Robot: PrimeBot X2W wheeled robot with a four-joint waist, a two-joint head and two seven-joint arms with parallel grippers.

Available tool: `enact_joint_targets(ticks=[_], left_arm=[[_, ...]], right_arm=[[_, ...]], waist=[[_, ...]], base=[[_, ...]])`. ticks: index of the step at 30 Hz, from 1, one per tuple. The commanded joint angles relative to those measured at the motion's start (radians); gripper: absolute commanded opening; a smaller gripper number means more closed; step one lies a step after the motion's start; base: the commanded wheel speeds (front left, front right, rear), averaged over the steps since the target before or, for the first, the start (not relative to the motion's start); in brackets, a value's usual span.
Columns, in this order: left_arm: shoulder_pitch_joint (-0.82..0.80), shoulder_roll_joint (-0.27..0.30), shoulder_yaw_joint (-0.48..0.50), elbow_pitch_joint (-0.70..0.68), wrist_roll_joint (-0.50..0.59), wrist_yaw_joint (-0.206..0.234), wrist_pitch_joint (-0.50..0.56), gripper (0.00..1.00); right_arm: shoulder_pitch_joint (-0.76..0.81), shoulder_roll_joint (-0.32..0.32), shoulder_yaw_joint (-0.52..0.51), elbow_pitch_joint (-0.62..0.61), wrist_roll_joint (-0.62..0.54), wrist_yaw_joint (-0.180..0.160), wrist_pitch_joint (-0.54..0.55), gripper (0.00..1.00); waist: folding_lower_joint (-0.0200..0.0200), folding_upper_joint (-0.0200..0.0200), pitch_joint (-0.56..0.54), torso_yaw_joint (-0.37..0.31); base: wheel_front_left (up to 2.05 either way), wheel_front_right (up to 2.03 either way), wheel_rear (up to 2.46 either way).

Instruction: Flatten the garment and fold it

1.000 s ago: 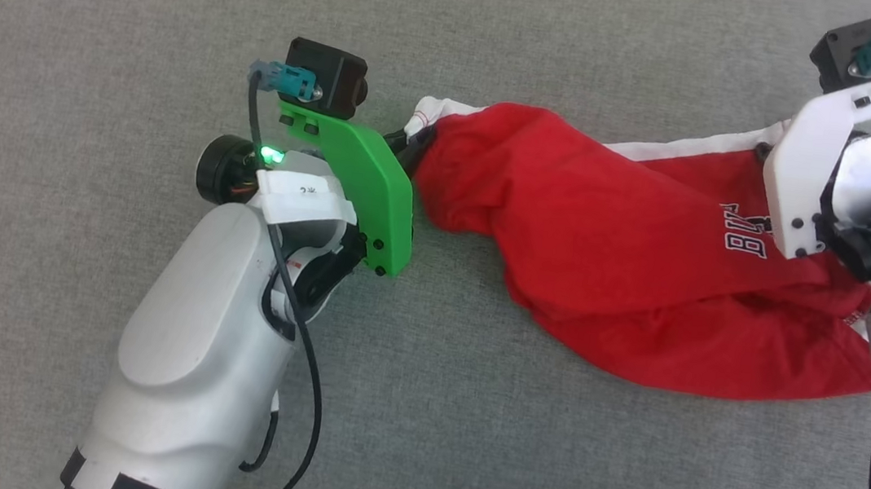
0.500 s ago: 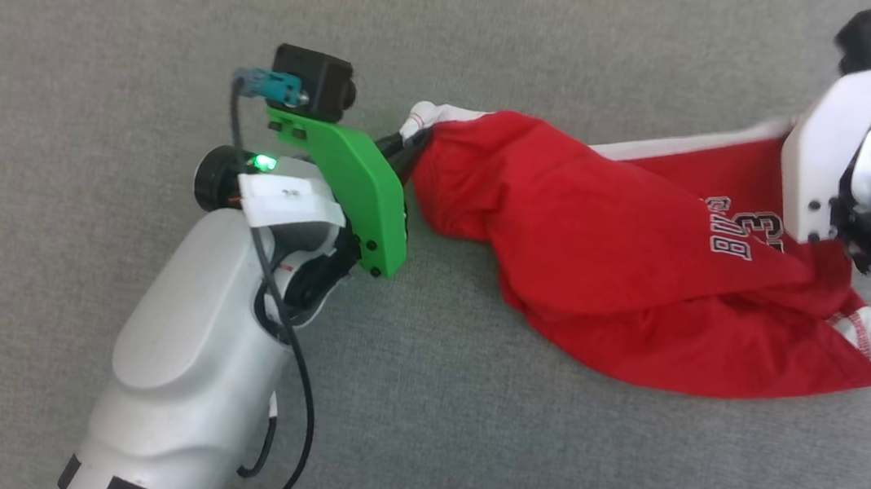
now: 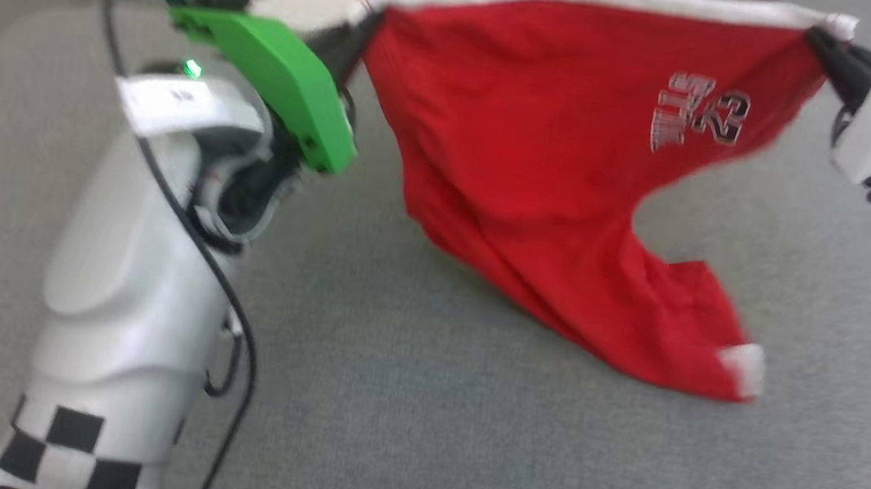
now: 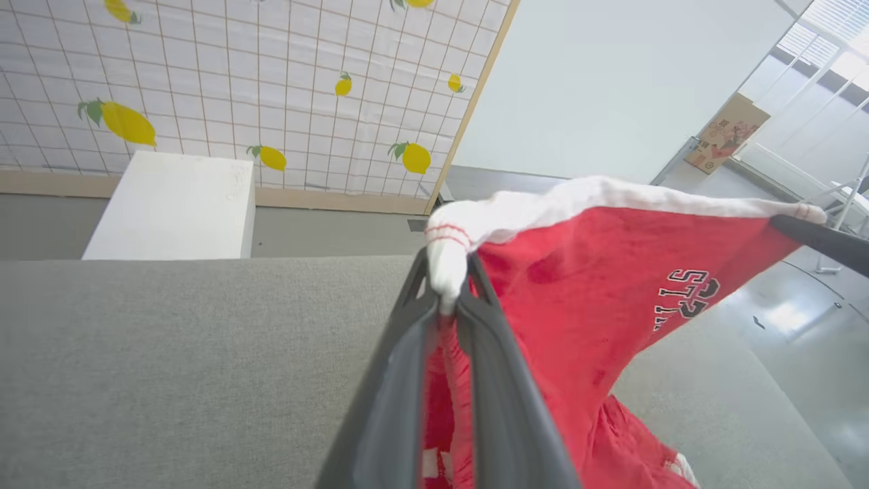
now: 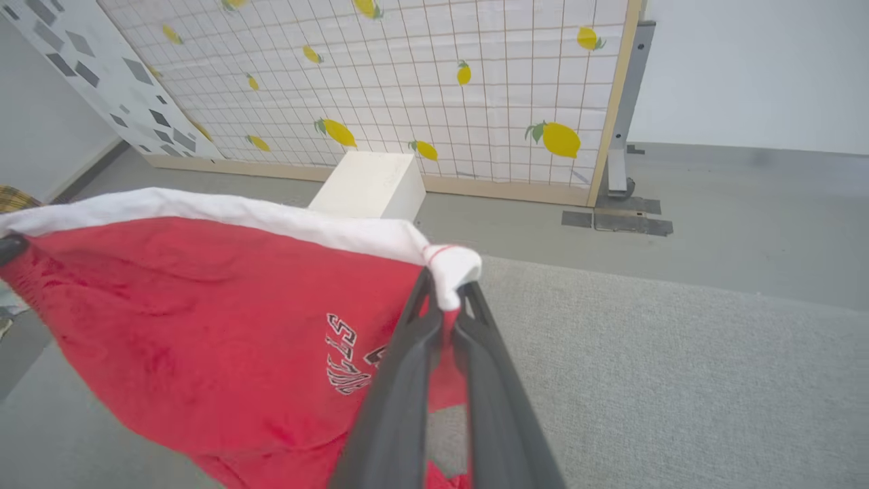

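Observation:
The garment [image 3: 529,140] is a red pair of shorts with a white edge and white-outlined black "23" lettering. It hangs spread out above the grey surface, and its lower end trails down onto the surface. My left gripper [image 3: 357,35] is shut on the white top corner at the left, as the left wrist view shows up close: left gripper [image 4: 448,288], garment [image 4: 584,272]. At the other top corner my right gripper [image 3: 823,43] is shut on the white edge; the right wrist view shows this right gripper [image 5: 445,302] pinching the garment [image 5: 204,305].
The grey padded surface [image 3: 462,444] stretches under and in front of the garment. Beyond its far edge stand a white box [image 5: 370,187] and a lemon-patterned screen [image 5: 441,88]. A cardboard box [image 4: 726,132] leans at the far wall.
The garment lay bunched on the surface; now both arms have risen and it hangs stretched between them. The head view has tilted up as well.

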Motion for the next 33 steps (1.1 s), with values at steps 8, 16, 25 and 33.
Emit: enact_joint_targets(ticks=[8,16,25,33], left_arm=[[-0.136,0.044,0.038,-0.009,0.013,0.019,-0.005,0.0],[-0.241,0.068,0.039,0.066,0.035,0.028,-0.003,0.0],[-0.428,0.101,0.052,0.217,0.083,0.064,-0.033,0.0],[-0.632,0.126,0.057,0.301,0.146,0.075,-0.179,0.0]], right_arm=[[-0.029,0.013,-0.059,-0.105,0.094,-0.002,0.028,0.0],[-0.1,0.078,-0.091,-0.114,0.068,-0.002,0.055,0.0],[-0.343,0.15,-0.156,0.04,-0.059,-0.002,0.012,0.0],[-0.618,0.175,-0.185,0.181,-0.18,-0.002,-0.156,0.0]], waist=[[0.0,0.0,-0.179,-0.061],[0.0,0.0,-0.142,-0.087],[0.0,0.0,0.04,-0.116],[0.0,0.0,0.227,-0.133]], base=[[0.0,0.0,0.0],[0.0,0.0,0.0],[0.0,0.0,0.0],[0.0,0.0,0.0]])
